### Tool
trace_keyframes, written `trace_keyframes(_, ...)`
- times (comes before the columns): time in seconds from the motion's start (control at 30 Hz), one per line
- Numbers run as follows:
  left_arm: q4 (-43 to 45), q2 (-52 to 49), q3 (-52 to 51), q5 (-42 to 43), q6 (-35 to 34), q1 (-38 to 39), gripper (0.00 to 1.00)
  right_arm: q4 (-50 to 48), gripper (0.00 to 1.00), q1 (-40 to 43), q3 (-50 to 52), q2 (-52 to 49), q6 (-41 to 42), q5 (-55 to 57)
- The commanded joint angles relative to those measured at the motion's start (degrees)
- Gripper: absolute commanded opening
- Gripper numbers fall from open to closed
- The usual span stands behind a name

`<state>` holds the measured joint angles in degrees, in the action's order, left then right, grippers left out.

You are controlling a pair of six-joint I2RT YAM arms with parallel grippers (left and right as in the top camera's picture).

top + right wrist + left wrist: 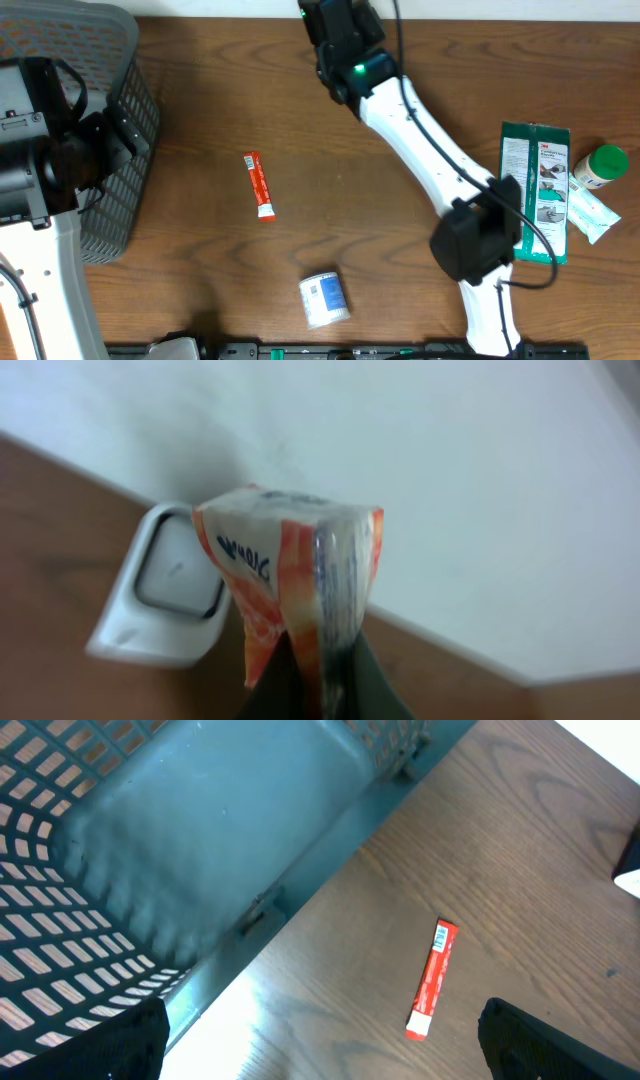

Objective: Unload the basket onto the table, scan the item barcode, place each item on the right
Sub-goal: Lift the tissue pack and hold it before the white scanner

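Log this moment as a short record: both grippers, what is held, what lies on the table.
left gripper: open, empty, by the basket
right gripper: shut on an orange and white packet
near the packet: white device with a dark window, likely the scanner
on table: red tube, white roll with a blue label, green package, green-capped bottle
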<state>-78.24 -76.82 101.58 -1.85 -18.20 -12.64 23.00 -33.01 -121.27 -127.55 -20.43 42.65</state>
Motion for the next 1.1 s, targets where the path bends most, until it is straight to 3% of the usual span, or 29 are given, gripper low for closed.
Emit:
trace_keyframes(0.0, -0.2, 0.0, -0.1, -0.2, 0.3, -0.3, 0.98, -6.4, 0.01, 0.2, -0.7, -4.1, -14.6, 7.3)
trace_keyframes(0.17, -0.2, 0.0, -0.1, -0.2, 0.3, -0.3, 0.98, -17.0, 0.01, 0.2, -0.7, -9.6, -25.5, 7.2)
trace_keyframes(0.33, -0.2, 0.0, -0.1, -0.2, 0.3, -0.3, 0.98, -19.6, 0.01, -0.1, -0.7, -14.2, -30.6, 6.8)
trace_keyframes(0.73, -0.2, 0.0, -0.1, -0.2, 0.3, -0.3, 0.98, -19.3, 0.01, 0.0, -0.7, -17.0, -30.8, 6.4)
trace_keyframes(1.07, -0.2, 0.0, -0.1, -0.2, 0.3, -0.3, 0.98, -18.1, 0.01, 0.4, -0.7, -17.0, -26.3, 5.4)
